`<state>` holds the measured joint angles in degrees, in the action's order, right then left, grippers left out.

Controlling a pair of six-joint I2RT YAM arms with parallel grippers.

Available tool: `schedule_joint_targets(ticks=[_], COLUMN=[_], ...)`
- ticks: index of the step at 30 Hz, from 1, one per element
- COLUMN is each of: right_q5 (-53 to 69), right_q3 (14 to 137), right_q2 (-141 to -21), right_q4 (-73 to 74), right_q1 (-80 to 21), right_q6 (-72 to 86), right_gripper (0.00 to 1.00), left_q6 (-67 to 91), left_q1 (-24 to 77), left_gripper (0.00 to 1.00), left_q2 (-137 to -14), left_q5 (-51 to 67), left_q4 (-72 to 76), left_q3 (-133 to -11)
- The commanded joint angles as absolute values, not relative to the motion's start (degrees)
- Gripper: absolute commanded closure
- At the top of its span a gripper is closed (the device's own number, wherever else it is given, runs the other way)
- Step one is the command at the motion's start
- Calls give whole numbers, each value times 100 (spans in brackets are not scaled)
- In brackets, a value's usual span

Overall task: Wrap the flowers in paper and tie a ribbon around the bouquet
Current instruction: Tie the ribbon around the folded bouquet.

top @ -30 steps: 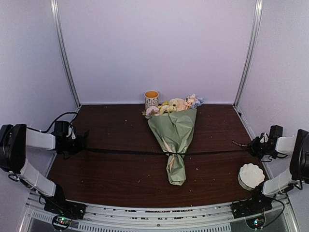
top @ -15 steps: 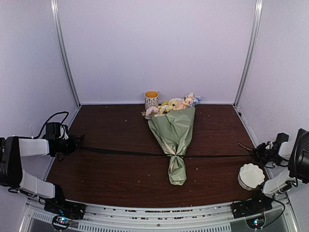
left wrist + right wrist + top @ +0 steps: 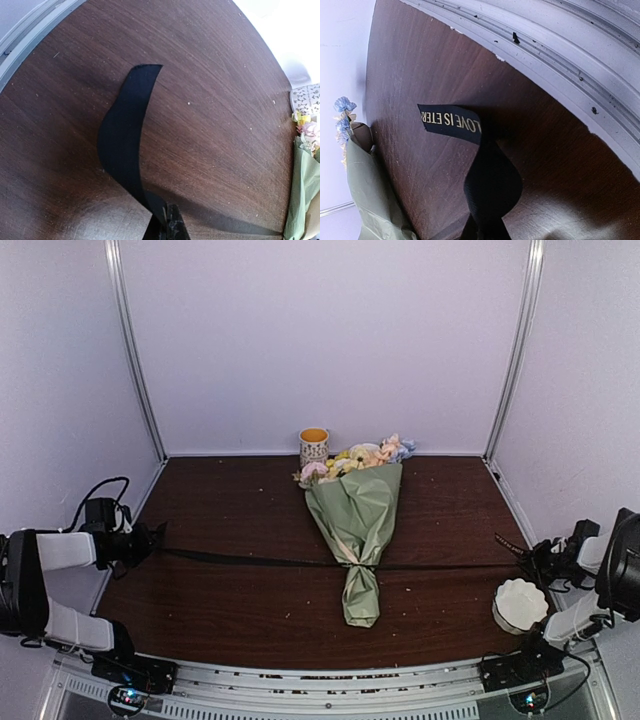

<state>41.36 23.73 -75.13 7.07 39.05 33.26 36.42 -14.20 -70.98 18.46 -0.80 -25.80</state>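
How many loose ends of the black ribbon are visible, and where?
2. One ribbon end lies past the left pincer, over the table's left side; the other, with pale lettering, curls past the right pincer, at its right side. None seems hidden.

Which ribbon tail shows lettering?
The right tail, beyond the right gripper, carries pale print; the left tail, beyond the left gripper, looks plain black.

Paper point(image 3: 357, 508) wrapped round flowers point(image 3: 355, 458), ribbon point(image 3: 250, 561) taut
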Motion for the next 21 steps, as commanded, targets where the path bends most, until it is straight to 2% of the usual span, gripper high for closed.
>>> schedule_joint_targets(ticks=[1,4,9,11,12,13,16,17,19,21], right_q5=[2840,2902,2594,2680,2732,2812,3171,3152,3188,3434], right_q3=[2529,2633,3368,3701,3919,4105,4720,4944,5319,5577], right_q2=[-7263,-6846,-6002,-5662,-5553,-5460,-5331,-5303,-5256,-5265], right_q4=[-183,-148,466,551,646,673,810,944,977,761], right_q1=[4294,3830,2098,1445,1074,684,-667,-1124,-1925,-2515], right_q6=[3210,3110,2471,2411,2319,2274,1952,1783,1529,1464], right_gripper=[100,100,100,100,100,100,100,100,100,100], left_q6=[3536,3309,2797,2685,2513,2285,1333,973,263,-278], left_q1=[-1956,-1532,749,1168,1372,1632,2753,3177,3907,4276], left_gripper=[100,100,100,100,96,87,46,35,19,5], left_q2=[-6979,-6939,-7044,-7124,-7154,-7178,-7251,-7277,-7324,-7345], left_q5=[544,718,272,487,586,574,184,22,88,1228], left_q4=[560,580,180,240,170,-28,-861,-1116,-1425,-1519], left_q3=[-2648,-2741,-3333,-3440,-3602,-3762,-4331,-4543,-4919,-5271])
